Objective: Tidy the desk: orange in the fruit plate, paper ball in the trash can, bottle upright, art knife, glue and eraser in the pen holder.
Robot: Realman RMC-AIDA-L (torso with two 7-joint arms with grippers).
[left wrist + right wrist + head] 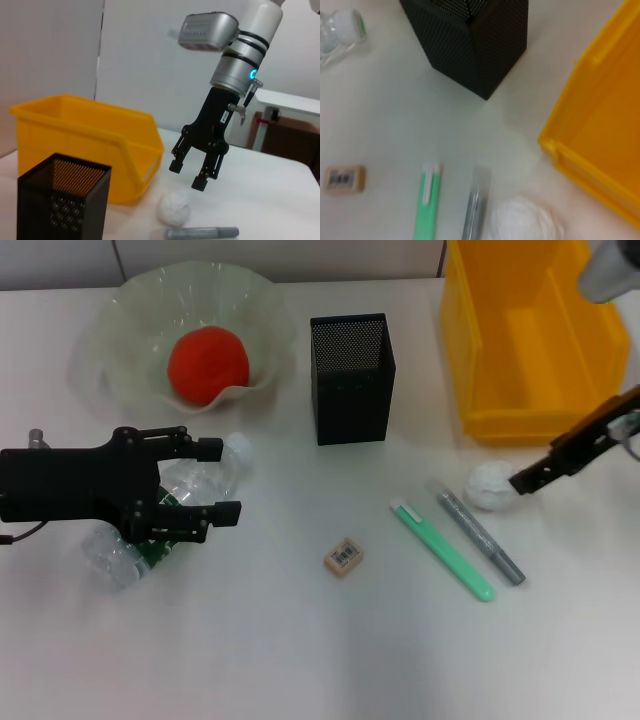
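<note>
Two grippers are at work: the right gripper [196, 176] hangs just above the paper ball [489, 485] with jaws spread, and should drop straight down to straddle it before closing. The left gripper [205, 480] hovers well above the lying bottle [175, 502], jaws spread. The trash can [530, 340] wall stands close behind the ball, a grey pen [478, 532] beside it; open table lies toward the front.

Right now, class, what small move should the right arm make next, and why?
Probably lower the right end effector and close it on the paper ball. Its fingers are open and hang just above the ball, which lies on the desk beside the yellow bin, not yet in it. The left end effector is above the lying bottle.
</note>
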